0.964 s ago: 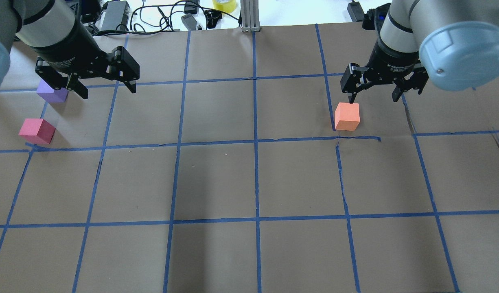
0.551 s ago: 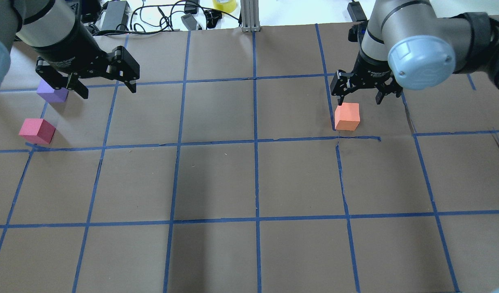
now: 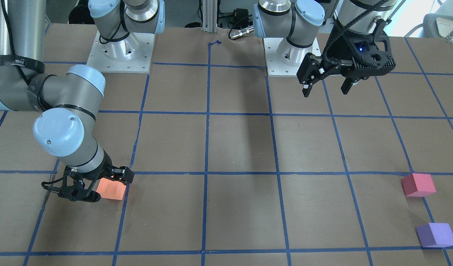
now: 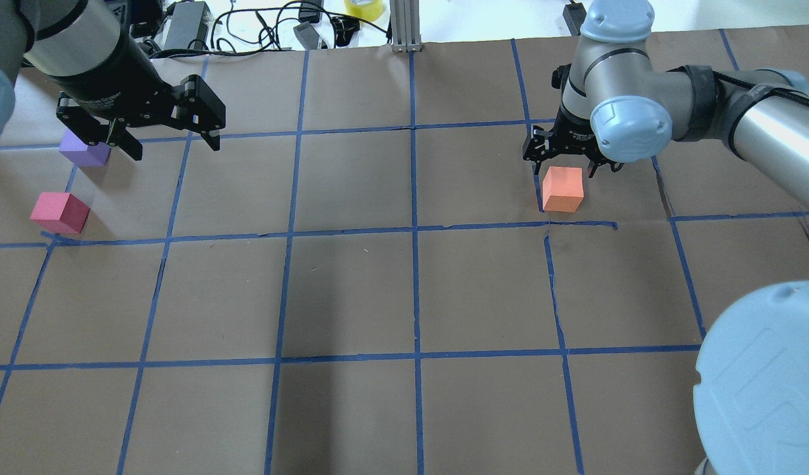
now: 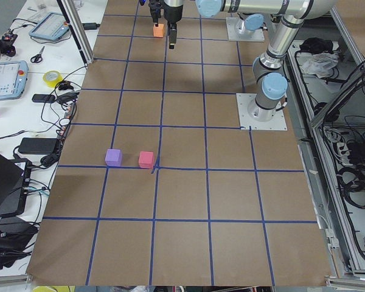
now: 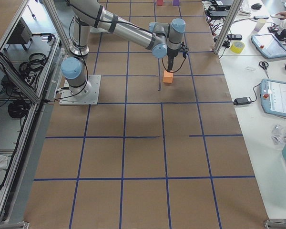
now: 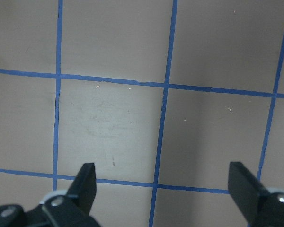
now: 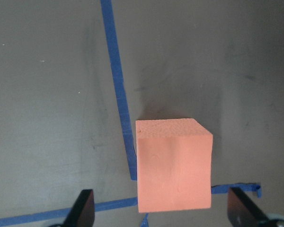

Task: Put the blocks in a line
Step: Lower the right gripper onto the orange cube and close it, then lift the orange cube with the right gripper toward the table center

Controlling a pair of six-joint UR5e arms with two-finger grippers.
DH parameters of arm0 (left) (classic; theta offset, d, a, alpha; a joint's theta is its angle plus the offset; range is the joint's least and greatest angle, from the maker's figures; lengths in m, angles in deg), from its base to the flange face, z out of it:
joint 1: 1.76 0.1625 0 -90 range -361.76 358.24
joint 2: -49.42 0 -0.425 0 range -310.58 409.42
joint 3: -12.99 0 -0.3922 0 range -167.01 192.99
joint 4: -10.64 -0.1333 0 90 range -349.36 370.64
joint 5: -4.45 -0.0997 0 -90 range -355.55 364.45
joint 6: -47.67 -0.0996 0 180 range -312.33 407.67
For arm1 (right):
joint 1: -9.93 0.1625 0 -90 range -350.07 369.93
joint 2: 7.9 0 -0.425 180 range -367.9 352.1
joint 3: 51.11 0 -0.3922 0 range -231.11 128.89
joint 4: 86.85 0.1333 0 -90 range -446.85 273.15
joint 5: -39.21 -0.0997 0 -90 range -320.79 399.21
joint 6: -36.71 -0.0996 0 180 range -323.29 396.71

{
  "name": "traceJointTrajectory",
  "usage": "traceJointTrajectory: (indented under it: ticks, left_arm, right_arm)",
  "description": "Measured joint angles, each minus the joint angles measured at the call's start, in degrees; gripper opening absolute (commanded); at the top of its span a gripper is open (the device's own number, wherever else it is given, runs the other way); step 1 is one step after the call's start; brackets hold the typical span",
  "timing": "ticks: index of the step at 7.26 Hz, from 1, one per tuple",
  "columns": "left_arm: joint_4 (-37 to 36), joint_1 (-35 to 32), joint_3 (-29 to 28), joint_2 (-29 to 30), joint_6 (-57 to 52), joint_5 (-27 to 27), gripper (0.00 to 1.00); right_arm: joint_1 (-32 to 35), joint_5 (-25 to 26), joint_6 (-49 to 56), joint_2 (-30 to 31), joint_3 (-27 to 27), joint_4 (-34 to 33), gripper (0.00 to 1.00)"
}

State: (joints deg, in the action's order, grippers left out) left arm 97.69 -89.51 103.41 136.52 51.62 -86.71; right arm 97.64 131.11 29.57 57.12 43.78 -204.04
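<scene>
The orange block (image 4: 563, 188) lies on the brown paper at the right, beside a blue tape line. My right gripper (image 4: 561, 163) is open and low over it, as the front view (image 3: 95, 184) and the right wrist view (image 8: 163, 210) show; the orange block (image 8: 174, 165) lies below the open fingers. The red-pink block (image 4: 60, 212) and the purple block (image 4: 84, 153) lie at the far left. My left gripper (image 4: 175, 150) is open, empty and high above the table, partly covering the purple block. The left wrist view shows only taped paper under the left gripper (image 7: 164, 184).
Blue tape lines (image 4: 414, 227) divide the brown paper into squares. An aluminium post (image 4: 404, 26), cables and a yellow tape roll (image 4: 363, 6) lie along the far edge. The two arm bases (image 3: 119, 55) stand on the robot's side. My right arm's elbow (image 4: 764, 376) fills the near right corner.
My right arm has swung in and lowered its open gripper, which now hovers above the orange block. My left gripper and all three blocks have not moved.
</scene>
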Motion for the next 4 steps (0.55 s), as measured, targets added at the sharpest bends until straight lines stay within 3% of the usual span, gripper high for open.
traceJointTrajectory:
  ticks: [4]
  left_arm:
    - [-0.3, 0.0, 0.0, 0.0, 0.1, 0.1, 1.0]
  right_arm:
    - [-2.2, -0.6, -1.1, -3.8, -0.2, 0.0, 1.0]
